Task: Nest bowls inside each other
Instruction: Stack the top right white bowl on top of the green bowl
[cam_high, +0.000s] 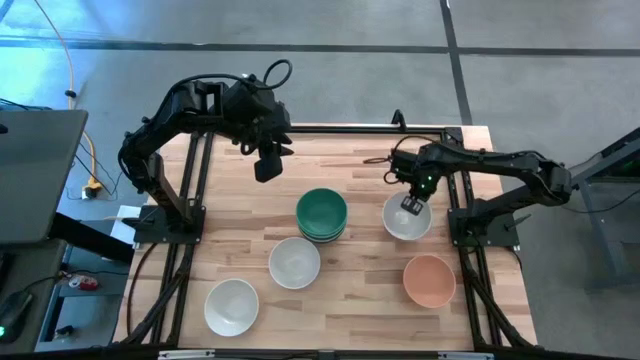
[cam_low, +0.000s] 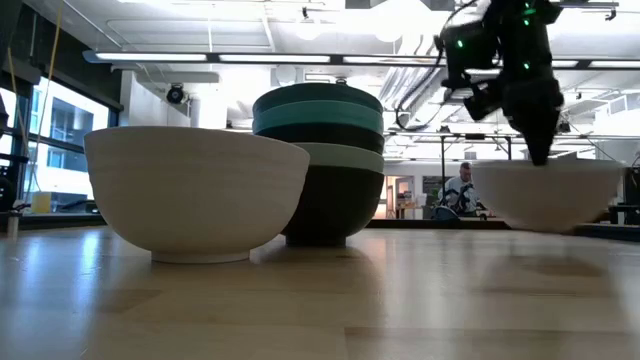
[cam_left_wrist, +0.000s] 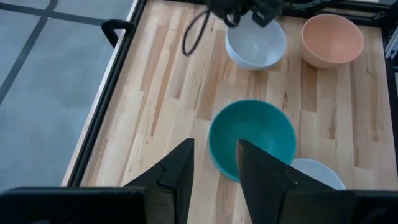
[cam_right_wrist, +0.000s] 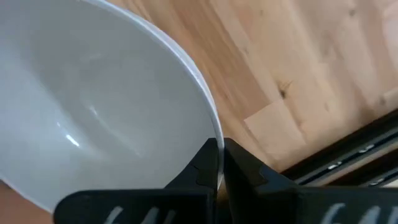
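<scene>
A stack of several nested bowls (cam_high: 321, 214), teal on top, stands mid-table; it also shows in the low view (cam_low: 320, 165). One white bowl (cam_high: 294, 262) stands near it, another (cam_high: 231, 305) at the near left, and a salmon bowl (cam_high: 429, 280) at the near right. My right gripper (cam_high: 411, 205) is shut on a third white bowl (cam_high: 407, 222) right of the stack. My left gripper (cam_high: 268, 165) hangs open and empty above the table's far left, apart from every bowl. My right gripper pinches the white bowl's rim (cam_right_wrist: 213, 134) on its far side, one finger inside the bowl and one outside. The fingers (cam_low: 540, 140) come from above, pointing down. The bowl (cam_low: 545, 192) stays upright and seems lifted a little off the table, with a shadow beneath it.
Black frame rails run along the table's left, far and right edges (cam_high: 340, 128). Bare wood lies between the stack and the held bowl and along the near edge. A person shows far off in the room behind the table (cam_low: 462, 190).
</scene>
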